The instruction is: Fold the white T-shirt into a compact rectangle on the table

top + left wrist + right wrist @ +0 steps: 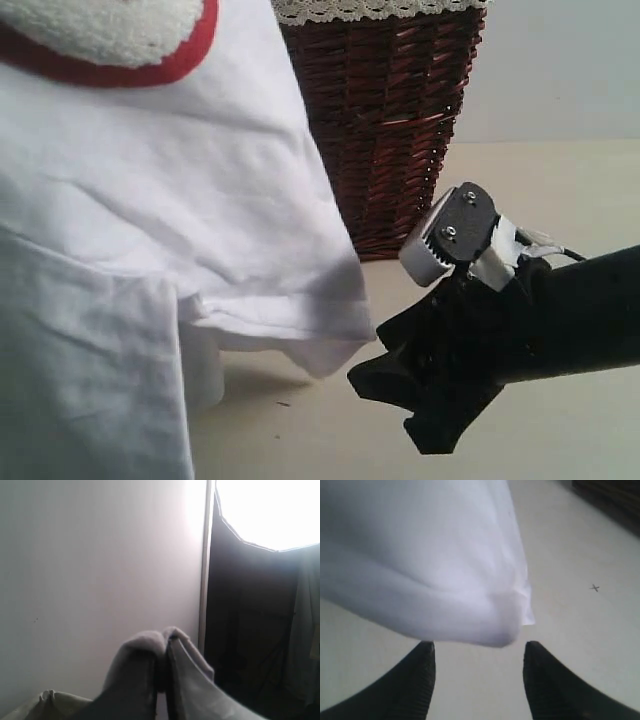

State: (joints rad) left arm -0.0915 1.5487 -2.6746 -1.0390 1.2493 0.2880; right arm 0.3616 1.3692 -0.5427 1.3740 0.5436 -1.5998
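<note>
the left end effector (164, 641) is clamping the shirt (150, 200), dangling it over the desk (560, 435). the right end effector (479, 654) is gaping wide and empty just beside it.

The pale table (300, 440) carries a dark wicker basket (390, 120) (lace-trimmed rim)

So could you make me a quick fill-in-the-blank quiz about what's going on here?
The white T-shirt has lettering outlined in ____.
The wicker basket stands ____ the shirt.
The right gripper, by the shirt's lower corner, is ____.
The left gripper is ____ on the shirt's cloth.
Missing words: red; behind; open; shut.
</note>
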